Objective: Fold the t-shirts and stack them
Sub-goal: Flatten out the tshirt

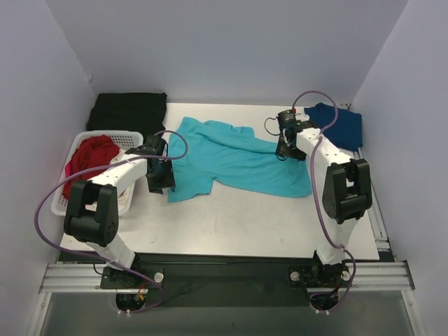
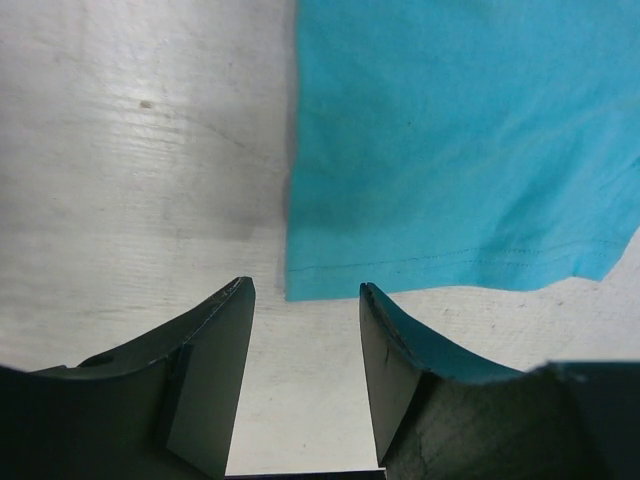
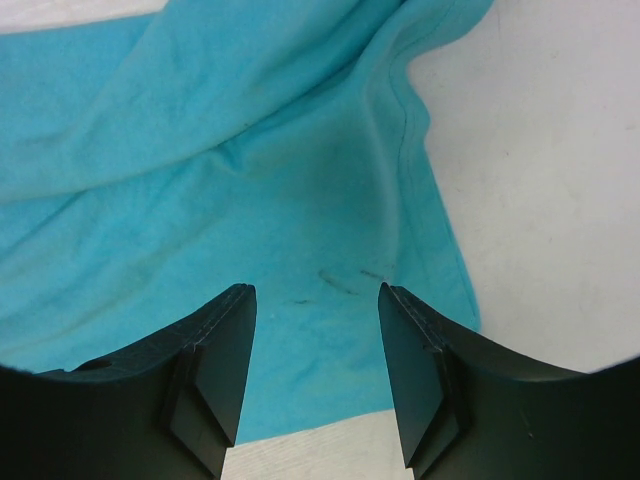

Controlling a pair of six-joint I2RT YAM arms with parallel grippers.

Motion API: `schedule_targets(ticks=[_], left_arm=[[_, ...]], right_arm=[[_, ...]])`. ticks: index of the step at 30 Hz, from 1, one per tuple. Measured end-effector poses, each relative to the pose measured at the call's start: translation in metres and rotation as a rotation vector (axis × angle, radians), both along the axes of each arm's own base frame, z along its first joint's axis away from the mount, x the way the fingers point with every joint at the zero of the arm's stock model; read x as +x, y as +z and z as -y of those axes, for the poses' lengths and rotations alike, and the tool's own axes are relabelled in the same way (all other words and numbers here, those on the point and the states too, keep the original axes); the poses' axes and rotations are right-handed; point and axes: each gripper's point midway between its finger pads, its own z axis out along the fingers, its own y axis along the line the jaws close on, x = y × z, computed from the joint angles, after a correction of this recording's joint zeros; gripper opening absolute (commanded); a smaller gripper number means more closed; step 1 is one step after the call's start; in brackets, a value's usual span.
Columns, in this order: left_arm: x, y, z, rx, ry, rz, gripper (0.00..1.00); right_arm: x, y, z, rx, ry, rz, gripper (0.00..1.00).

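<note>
Across the middle of the overhead view lies the pale, scuffed tabletop (image 1: 231, 224). Most of its centre is covered by the turquoise-teal short-sleeved cloth t-shirt (image 1: 238, 157), spread out but rumpled, with folds along its upper edge. At the upper left of that frame a black piece of cloth (image 1: 129, 112) lies against the back wall. Just below it, along the left edge, stands the white slatted plastic basket (image 1: 105, 135), with the red t-shirt (image 1: 91, 155) bunched inside it. At the upper right the navy blue t-shirt (image 1: 343, 124) lies folded in the corner of the table, just beside the teal one's upper right end.

My left gripper (image 2: 305, 290) hangs low over the lower left corner of the teal shirt, between the shirt and the basket. Its wrist camera shows my two dark fingers spread apart with nothing between them. The hemmed corner of the cloth lies on the bare table just beyond the gap.

My right gripper (image 3: 317, 292) hovers over the shirt's right side, near its upper right edge. Its fingers are likewise parted and hold nothing. Teal cloth with a raised seam fills most of the frame below them, and bare table shows at the right.
</note>
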Motion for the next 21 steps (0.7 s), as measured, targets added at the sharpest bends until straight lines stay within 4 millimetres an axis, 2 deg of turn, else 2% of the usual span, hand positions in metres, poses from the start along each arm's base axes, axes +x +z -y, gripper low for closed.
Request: schedule_targets(ticks=[8,16,20,21], left_arm=[[-0.013,-0.012,0.000,0.017,-0.002,-0.034,0.56],[-0.013,-0.030,0.006,0.037,-0.023,-0.068,0.53],[-0.011,-0.030,0.010,0.039,-0.036,-0.063,0.50],[-0.012,-0.030,0.010,0.042,-0.037,-0.063,0.47]], right_arm=[[-0.016,-0.006,-0.005,0.006,-0.006,-0.020,0.53],[-0.020,0.001,-0.004,0.015,-0.016,-0.003,0.52],[-0.021,0.003,-0.004,0.017,-0.020,0.004,0.52],[-0.022,0.004,-0.004,0.016,-0.022,0.006,0.52]])
